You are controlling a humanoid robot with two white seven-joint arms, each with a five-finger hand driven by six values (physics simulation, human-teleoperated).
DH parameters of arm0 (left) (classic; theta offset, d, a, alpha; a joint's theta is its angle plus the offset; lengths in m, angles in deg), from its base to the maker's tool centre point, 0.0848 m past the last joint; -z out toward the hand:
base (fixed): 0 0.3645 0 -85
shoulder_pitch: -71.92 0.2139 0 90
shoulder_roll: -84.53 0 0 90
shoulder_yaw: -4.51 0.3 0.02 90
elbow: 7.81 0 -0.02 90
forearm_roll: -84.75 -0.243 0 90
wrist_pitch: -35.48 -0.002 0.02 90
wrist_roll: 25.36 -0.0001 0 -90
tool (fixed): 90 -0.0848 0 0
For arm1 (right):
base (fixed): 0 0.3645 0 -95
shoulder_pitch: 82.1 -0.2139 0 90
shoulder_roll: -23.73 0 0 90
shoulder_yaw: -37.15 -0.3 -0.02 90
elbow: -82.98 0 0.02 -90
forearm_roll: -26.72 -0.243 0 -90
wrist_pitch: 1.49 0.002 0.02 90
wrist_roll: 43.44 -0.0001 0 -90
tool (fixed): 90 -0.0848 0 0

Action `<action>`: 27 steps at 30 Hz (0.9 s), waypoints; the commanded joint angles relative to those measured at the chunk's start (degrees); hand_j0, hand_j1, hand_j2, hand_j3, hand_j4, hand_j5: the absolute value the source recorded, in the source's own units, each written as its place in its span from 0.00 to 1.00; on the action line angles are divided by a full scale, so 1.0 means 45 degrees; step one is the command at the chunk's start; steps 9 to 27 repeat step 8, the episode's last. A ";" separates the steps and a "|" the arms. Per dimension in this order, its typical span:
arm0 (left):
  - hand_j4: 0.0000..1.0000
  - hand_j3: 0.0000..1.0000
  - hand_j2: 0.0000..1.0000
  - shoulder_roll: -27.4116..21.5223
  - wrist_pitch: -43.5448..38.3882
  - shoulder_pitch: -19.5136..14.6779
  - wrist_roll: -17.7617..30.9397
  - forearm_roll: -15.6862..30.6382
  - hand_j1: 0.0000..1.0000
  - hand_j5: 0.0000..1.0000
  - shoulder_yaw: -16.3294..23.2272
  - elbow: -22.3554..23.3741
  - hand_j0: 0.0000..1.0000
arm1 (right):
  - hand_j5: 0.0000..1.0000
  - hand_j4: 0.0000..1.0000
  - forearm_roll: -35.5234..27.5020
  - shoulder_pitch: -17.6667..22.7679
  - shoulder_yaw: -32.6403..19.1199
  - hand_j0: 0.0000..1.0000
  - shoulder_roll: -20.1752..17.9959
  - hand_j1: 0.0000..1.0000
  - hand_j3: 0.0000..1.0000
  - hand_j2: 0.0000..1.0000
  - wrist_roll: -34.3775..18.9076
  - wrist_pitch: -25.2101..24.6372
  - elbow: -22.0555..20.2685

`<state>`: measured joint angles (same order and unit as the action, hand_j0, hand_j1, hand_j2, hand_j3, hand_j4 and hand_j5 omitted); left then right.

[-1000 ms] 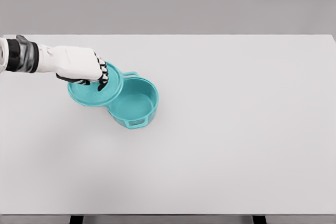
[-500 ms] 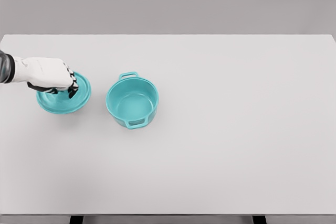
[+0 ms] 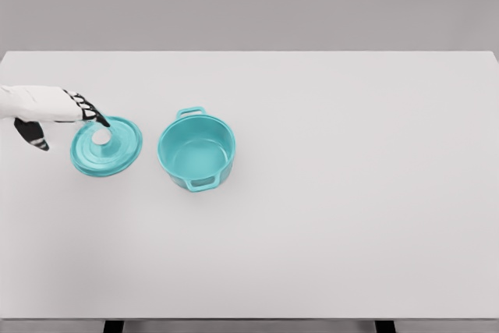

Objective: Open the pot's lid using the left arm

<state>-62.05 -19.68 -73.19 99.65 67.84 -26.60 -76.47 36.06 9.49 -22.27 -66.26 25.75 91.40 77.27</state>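
The teal pot (image 3: 196, 152) stands uncovered on the white table (image 3: 351, 193), left of the middle, its inside bare. Its teal lid (image 3: 106, 146) lies flat on the table just left of the pot, apart from it, with a pale knob at its centre. My left hand (image 3: 66, 118) comes in from the left edge and hovers at the lid's upper left rim. Its fingers are spread and hold nothing, the dark fingertips (image 3: 100, 119) reaching over the lid's edge and the thumb hanging below to the left. The right arm is out of view.
The left hand carried the lid off the pot and leftward, set it on the table, then let go and spread its fingers. The pot stayed in place.
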 commanded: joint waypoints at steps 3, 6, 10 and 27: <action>1.00 1.00 1.00 0.0074 -0.0068 0.0039 -0.0004 0.2018 1.00 1.00 -0.0488 0.2308 1.00 | 1.00 1.00 -0.0006 0.0000 0.0003 1.00 -0.0002 1.00 1.00 1.00 -0.0005 0.0002 0.0001; 1.00 1.00 1.00 0.0132 -0.0107 0.0059 -0.0004 0.2038 1.00 1.00 -0.0507 0.2659 1.00 | 1.00 1.00 -0.0006 0.0000 0.0003 1.00 -0.0002 1.00 1.00 1.00 -0.0005 0.0002 0.0001; 1.00 1.00 1.00 0.0230 -0.0107 0.0059 -0.0004 0.2018 1.00 1.00 -0.0527 0.3011 1.00 | 1.00 1.00 -0.0006 0.0000 0.0003 1.00 -0.0002 1.00 1.00 1.00 -0.0005 0.0002 0.0001; 1.00 1.00 1.00 0.0230 -0.0107 0.0059 -0.0004 0.2018 1.00 1.00 -0.0527 0.3011 1.00 | 1.00 1.00 -0.0006 0.0000 0.0003 1.00 -0.0002 1.00 1.00 1.00 -0.0005 0.0002 0.0001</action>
